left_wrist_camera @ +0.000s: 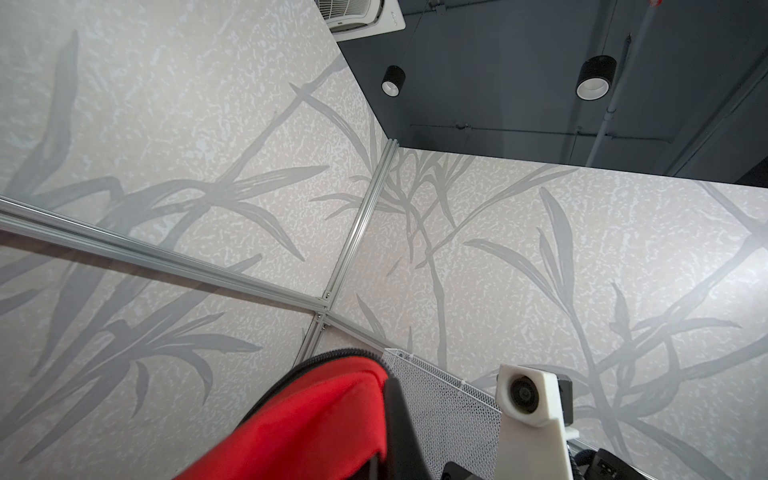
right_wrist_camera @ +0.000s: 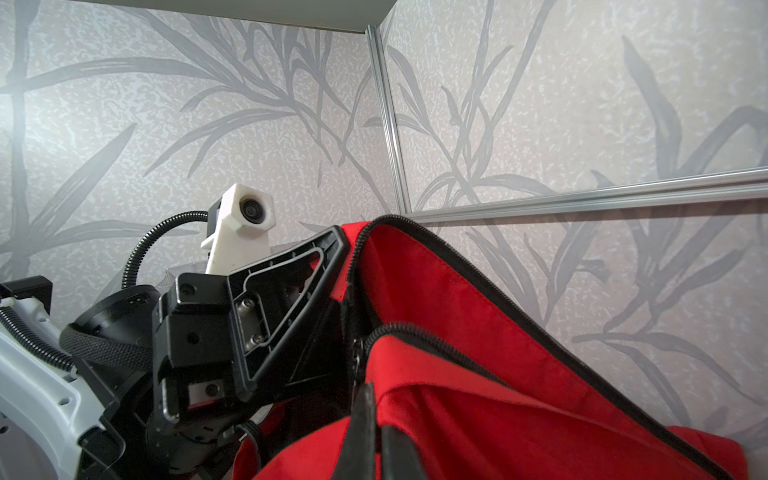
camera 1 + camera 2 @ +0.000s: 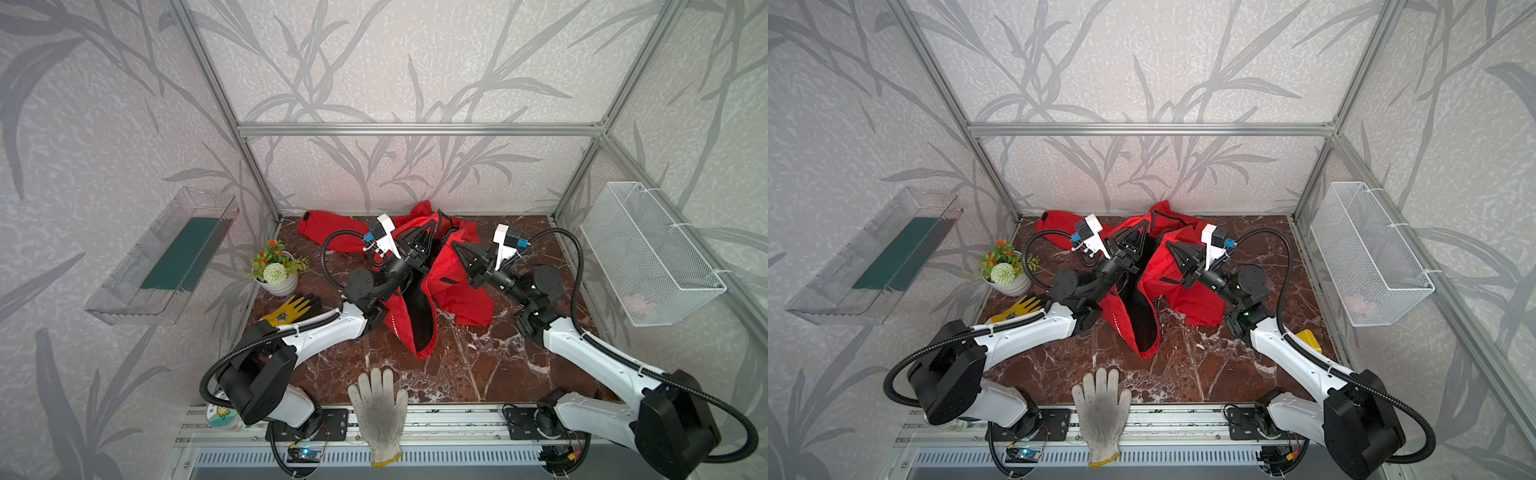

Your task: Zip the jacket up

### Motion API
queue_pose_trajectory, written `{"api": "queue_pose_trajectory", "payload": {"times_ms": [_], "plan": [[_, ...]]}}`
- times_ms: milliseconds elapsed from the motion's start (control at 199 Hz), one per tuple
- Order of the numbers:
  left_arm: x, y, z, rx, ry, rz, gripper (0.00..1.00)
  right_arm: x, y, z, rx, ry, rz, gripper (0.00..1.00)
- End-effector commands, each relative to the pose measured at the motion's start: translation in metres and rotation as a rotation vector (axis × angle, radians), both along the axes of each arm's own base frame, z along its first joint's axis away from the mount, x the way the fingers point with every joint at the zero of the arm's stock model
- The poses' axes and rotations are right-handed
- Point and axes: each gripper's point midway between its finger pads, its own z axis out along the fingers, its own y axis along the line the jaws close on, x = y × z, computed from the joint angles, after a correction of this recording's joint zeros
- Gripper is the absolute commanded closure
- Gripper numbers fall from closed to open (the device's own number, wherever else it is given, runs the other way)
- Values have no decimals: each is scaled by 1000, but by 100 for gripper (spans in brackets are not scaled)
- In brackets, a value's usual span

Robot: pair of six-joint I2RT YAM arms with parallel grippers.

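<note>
The red jacket lies bunched on the marble table, and both grippers hold its front edges up off the surface. Its black lining gapes open toward the front. My left gripper is shut on a red edge trimmed with black zipper teeth. Just to its right, my right gripper is shut on the other red edge, beside a black zipper line. The left gripper's black body sits close alongside in the right wrist view.
A potted plant and a yellow-black glove are at the left. A white glove hangs over the front edge. A wire basket hangs on the right wall and a clear tray on the left wall.
</note>
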Motion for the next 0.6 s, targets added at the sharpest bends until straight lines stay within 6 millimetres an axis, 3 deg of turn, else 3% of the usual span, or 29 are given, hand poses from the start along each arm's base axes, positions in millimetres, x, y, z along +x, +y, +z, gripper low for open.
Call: {"api": "queue_pose_trajectory", "payload": {"times_ms": [0, 598], "plan": [[-10, 11, 19, -68, -54, -8, 100, -10, -8, 26, 51, -124, -14, 100], [-5, 5, 13, -76, -20, -38, 100, -5, 1, 24, 78, -93, 44, 100]]}}
